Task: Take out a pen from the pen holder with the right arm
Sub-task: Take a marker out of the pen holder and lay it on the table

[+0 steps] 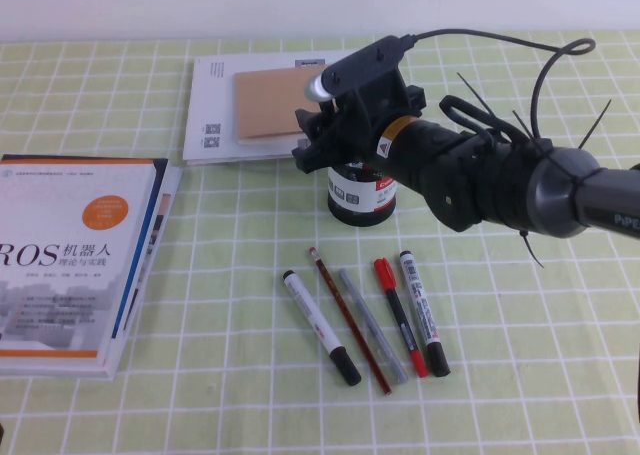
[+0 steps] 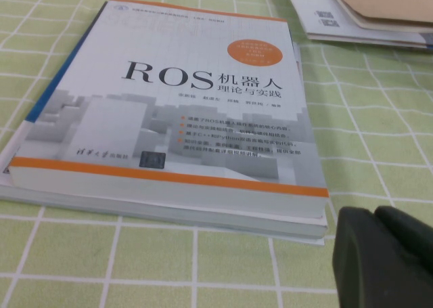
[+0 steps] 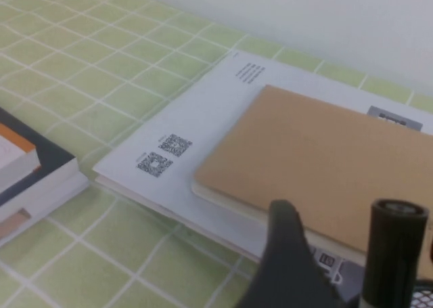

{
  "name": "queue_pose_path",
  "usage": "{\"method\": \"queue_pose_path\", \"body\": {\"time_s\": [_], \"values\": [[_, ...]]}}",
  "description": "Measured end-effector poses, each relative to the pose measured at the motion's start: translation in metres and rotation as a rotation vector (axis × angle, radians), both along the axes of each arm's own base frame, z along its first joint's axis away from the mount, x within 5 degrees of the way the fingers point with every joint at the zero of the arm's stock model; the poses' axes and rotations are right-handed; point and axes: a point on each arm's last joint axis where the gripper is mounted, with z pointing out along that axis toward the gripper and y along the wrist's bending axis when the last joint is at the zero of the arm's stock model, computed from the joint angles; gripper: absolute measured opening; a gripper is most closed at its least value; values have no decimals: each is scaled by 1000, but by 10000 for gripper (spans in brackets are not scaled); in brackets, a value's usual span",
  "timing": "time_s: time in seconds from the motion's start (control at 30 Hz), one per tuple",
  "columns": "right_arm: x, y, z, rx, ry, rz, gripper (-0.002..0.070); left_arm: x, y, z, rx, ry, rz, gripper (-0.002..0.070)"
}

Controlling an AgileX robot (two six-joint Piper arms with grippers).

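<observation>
Right gripper (image 1: 322,143) hangs directly over the black mesh cylindrical pen holder (image 1: 362,197). Its jaws stand as wide as they go and have hold of nothing.

Nearest the jaws: a black-capped pen (image 3: 396,247) stands upright in the holder, long axis vertical, cap end up. In the right wrist view it is just beside the one dark finger (image 3: 287,254) that shows, apart from it, not touching. The second finger is out of that view, so I cannot tell whether the cap already sits between the jaws or just outside them. Holder rim (image 3: 423,296) lies below the jaws, close under the cap.

Judgement: the grasp turns on this small sideways offset. The cap must lie between the jaws before they close, and the lift then runs straight up along the pen's axis.

Farther out, toward the robot: five loose pens and markers (image 1: 372,325) lie flat on the green checked desk (image 1: 520,375), not the target. Beyond the holder: a tan notebook (image 1: 270,105) lies on a white booklet (image 1: 215,105).

Farthest: the white and orange ROS textbook (image 1: 70,265). The left gripper (image 2: 382,254) sits near its corner, well apart from the holder; its state I cannot tell. Right arm is much the nearer.
</observation>
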Motion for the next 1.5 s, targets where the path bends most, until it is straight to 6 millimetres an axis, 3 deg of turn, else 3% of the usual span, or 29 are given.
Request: {"method": "queue_pose_path", "body": {"time_s": [0.5,0.97,1.1,1.5], "values": [[6,-2,-15,-16,24,-10,368,0,0,0,0,0,0,-8],[7,-4,-14,-12,23,-17,190,0,0,0,0,0,0,-8],[9,-7,-14,-7,26,-27,109,0,0,0,0,0,0,-8],[11,-8,-13,6,24,-36,102,0,0,0,0,0,0,-8]]}}
